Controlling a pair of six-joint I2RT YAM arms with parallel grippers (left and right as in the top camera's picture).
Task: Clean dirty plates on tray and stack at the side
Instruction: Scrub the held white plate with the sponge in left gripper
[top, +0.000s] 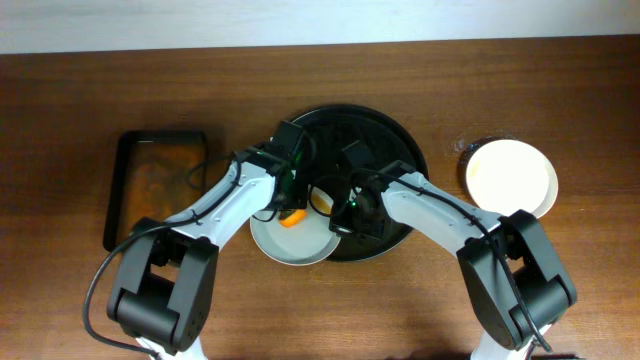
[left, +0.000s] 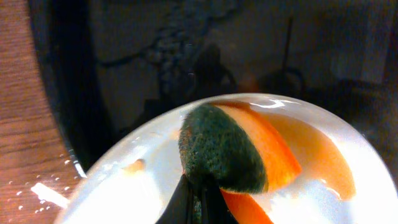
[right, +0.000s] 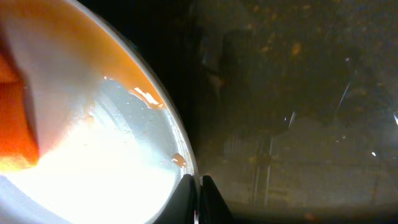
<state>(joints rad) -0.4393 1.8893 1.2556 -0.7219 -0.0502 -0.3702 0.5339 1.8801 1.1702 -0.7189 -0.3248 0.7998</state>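
A white dirty plate (top: 290, 245) with orange smears lies at the front left edge of the round black tray (top: 400, 135). My left gripper (top: 292, 205) is shut on an orange sponge with a dark green scrub side (left: 230, 152) and presses it onto the plate (left: 124, 199). My right gripper (top: 338, 222) is shut on the plate's rim (right: 180, 146), one finger on each side. Orange residue shows on the plate (right: 74, 124) in the right wrist view.
A clean white plate (top: 512, 177) sits at the right on the wooden table. A black rectangular tray (top: 158, 185) with brownish liquid sits at the left. Water drops lie on the wood (left: 37, 186) beside the round tray.
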